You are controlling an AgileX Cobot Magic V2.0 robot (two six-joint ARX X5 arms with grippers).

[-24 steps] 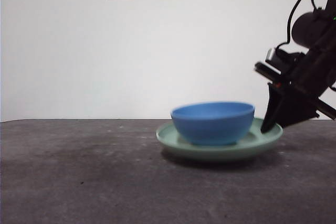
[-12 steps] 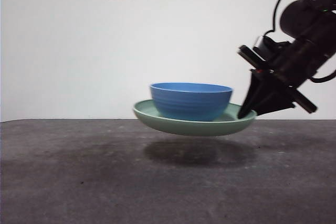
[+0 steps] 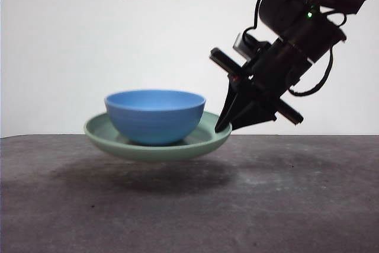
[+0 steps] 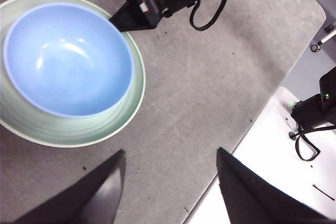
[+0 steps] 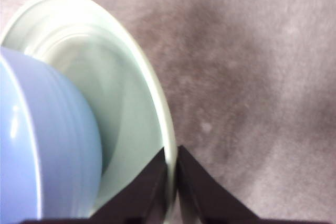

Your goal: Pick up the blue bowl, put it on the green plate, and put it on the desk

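The bowl (image 3: 155, 115) sits inside the plate (image 3: 204, 141), and the plate hangs clear above the desk (image 3: 189, 205), its shadow beneath it. The right gripper (image 3: 224, 126) is clamped on the plate's rim, the bowl just beyond its tips. The left gripper (image 4: 169, 167) waits high above, jaws apart, holding nothing.

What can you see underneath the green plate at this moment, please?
Only open air and a shadow on the desk; the green plate, carrying the blue bowl, hangs clear of it, pinched at its rim by the right gripper. The plate's underside is hidden.
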